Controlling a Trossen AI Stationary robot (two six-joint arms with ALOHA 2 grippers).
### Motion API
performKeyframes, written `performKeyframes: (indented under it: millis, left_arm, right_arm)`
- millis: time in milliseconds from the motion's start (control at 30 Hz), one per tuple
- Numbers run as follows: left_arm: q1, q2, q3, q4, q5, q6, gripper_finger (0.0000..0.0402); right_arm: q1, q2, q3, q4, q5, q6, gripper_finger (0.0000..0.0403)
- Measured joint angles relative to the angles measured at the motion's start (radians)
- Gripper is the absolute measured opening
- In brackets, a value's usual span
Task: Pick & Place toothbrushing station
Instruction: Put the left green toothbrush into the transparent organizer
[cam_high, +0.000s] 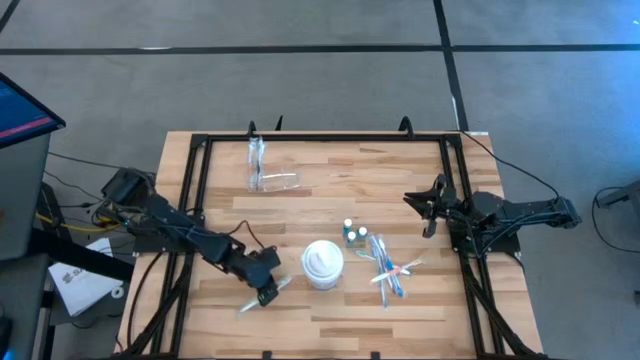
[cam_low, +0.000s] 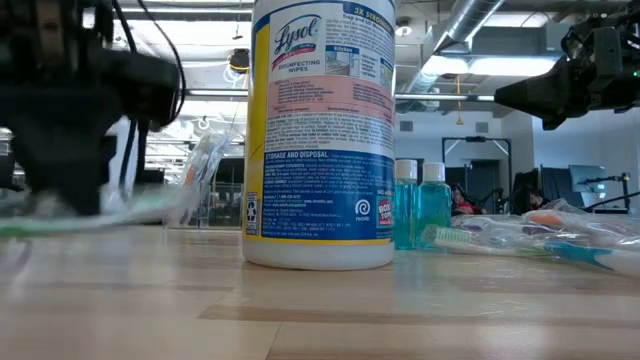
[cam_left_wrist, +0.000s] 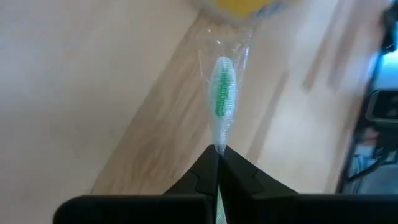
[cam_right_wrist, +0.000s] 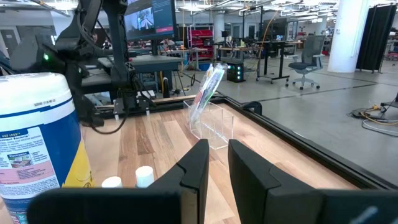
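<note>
Counter (cam_high: 330, 190): pale, smooth wood planks. Cups (cam_high: 272, 181): clear glossy plastic. Wipes tub (cam_low: 322, 130): white plastic, glossy printed label. Toothbrushes (cam_high: 388, 268): crinkly clear wrap.

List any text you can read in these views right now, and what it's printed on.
"Lysol", "DISINFECTING WIPES", "STORAGE AND DISPOSAL": on the wipes canister, low view.
"3X STRONGER": top of the same label, partly cut off.
"USE LESS": on the same canister in the right wrist view.
Its fine print is too small to read.
Monitor behind the table: screen text unreadable.

Overhead, table-level, two wrist views
</note>
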Motion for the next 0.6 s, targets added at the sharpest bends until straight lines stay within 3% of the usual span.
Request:
performKeyframes:
  millis: [267,600]
  left_arm:
    - [-0.014,-0.167,0.0,-0.077,-0.24,0.068,0.0]
    - [-0.013,-0.303,-0.004,-0.083,-0.443,0.245,0.0]
  right_arm:
    - [0.0,0.0,0.0,0.0,0.0,0.0,0.0054]
    - [0.0,0.0,0.0,0.0,0.0,0.0,0.0054]
